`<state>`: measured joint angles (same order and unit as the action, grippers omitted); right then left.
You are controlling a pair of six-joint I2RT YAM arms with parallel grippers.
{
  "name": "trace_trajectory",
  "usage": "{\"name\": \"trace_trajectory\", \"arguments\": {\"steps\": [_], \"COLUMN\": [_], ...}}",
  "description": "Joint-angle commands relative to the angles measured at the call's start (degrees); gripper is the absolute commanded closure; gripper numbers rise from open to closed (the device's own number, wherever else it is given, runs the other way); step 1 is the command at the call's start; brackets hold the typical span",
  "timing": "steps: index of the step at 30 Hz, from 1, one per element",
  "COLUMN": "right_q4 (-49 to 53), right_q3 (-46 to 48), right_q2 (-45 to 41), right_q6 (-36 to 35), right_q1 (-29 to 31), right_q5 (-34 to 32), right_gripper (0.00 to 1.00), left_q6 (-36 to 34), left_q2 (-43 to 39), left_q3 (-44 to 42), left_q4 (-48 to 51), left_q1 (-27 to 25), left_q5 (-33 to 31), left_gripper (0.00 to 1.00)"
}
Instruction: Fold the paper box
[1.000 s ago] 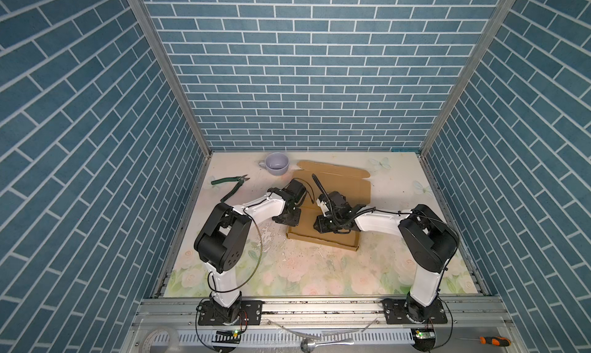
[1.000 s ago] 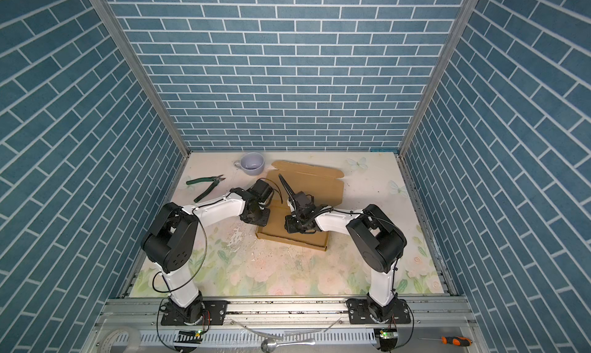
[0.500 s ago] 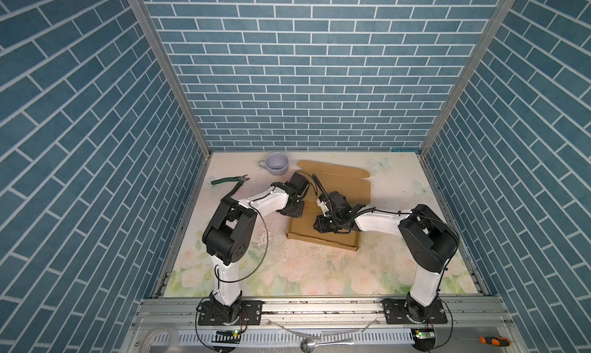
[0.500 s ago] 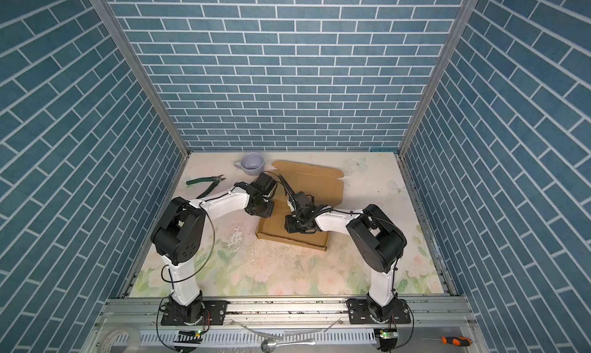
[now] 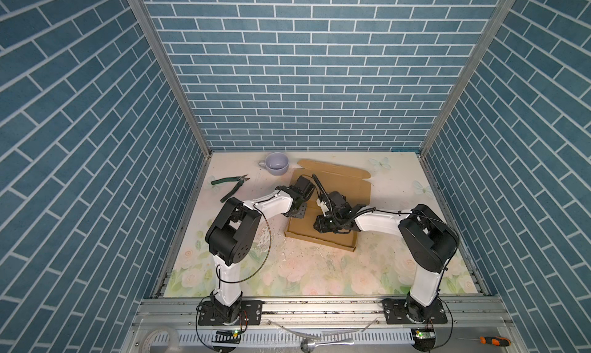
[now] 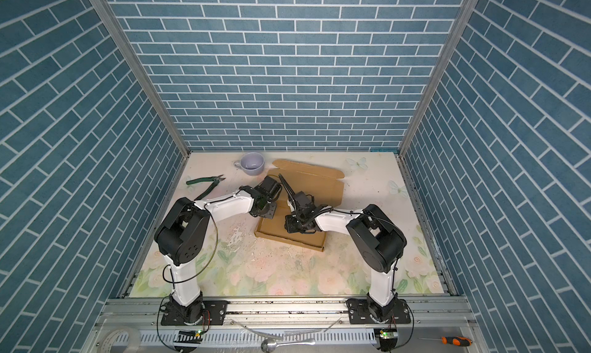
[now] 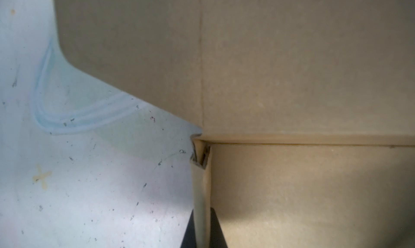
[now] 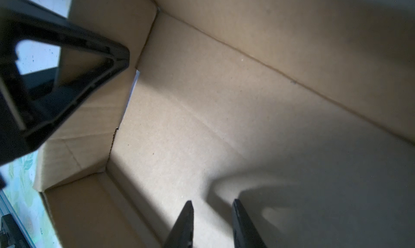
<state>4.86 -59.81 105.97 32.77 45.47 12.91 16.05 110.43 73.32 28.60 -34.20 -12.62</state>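
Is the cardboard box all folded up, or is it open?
Only partly folded. The paper box has walls standing up at the near end, but its lid flap lies spread open behind them.

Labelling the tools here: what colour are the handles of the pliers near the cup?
Dark green handles on the pliers, clearest in a top view.

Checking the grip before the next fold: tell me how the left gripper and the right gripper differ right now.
The left gripper is shut; the right gripper stands slightly open. The left gripper pinches a raised side wall of the paper box; the right gripper holds nothing, its tips over the box floor. Both are black and work at the same box.
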Motion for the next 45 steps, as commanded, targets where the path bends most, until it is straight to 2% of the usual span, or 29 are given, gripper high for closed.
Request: {"name": "trace_trajectory", "arguments": {"steps": [1,3,4,7,12,20,28,34,38,40,43,45], "right_q4": [4.6,5.6,6.1,7.5,7.5,8.1,9.2,11.7,16.0,17.7,22.4,25.9], "right_q3": [0.8,0.1,-0.2,-1.5,-2.0,-4.5,-7.5,-10.2,-13.6,-15.8,-21.8,-26.2], "right_q2": [-0.1,-2.6,-3.7,-6.1,-6.7,-7.9,-9.1,-10.8,-7.3,-4.3,1.3,5.2], "right_q6": [0.0,-1.3,-1.9,-3.0,-3.4,-5.3,-5.9,-5.9,-4.5,-3.3,-4.4,-5.4], "right_q1": [-0.3,-0.8,-1.2,-3.3,-5.2,-7.0,-10.3,-19.5,-29.9,-34.5,-38.1,-39.1], "right_q5": [-1.3,-2.1,-2.2,-1.3,1.7,2.4,2.5,-0.3,1.9,3.4,5.6,6.3], "right_gripper": [0.66,0.64,0.63,0.61,0.6,0.58,0.56,0.53,0.46,0.39,0.28,0.26], "left_q6": [0.2,0.4,0.6,0.8,0.6,-1.5,-0.4,0.6,1.4,2.1,3.0,3.3], "left_q2": [0.9,0.3,0.2,-0.1,-2.0,-6.6,-7.3,-8.4,-9.5,-9.8,-10.0,-10.2], "left_q3": [-1.4,-1.4,-1.4,-0.9,-0.1,2.9,2.0,-1.5,-4.9,-6.4,-7.9,-8.5], "left_q4": [1.0,1.1,1.2,2.2,3.9,7.4,5.7,3.2,1.1,0.0,-1.0,-1.4], "left_q1": [0.0,0.2,0.3,0.6,1.7,2.4,3.6,3.7,3.7,3.7,3.7,3.7], "left_q5": [-3.6,-2.3,-1.7,-1.0,1.0,4.2,9.0,11.2,10.7,10.9,11.2,11.3], "left_gripper": [1.0,0.97,0.9,0.77,0.62,0.47,0.47,0.52,0.54,0.55,0.56,0.56]}}
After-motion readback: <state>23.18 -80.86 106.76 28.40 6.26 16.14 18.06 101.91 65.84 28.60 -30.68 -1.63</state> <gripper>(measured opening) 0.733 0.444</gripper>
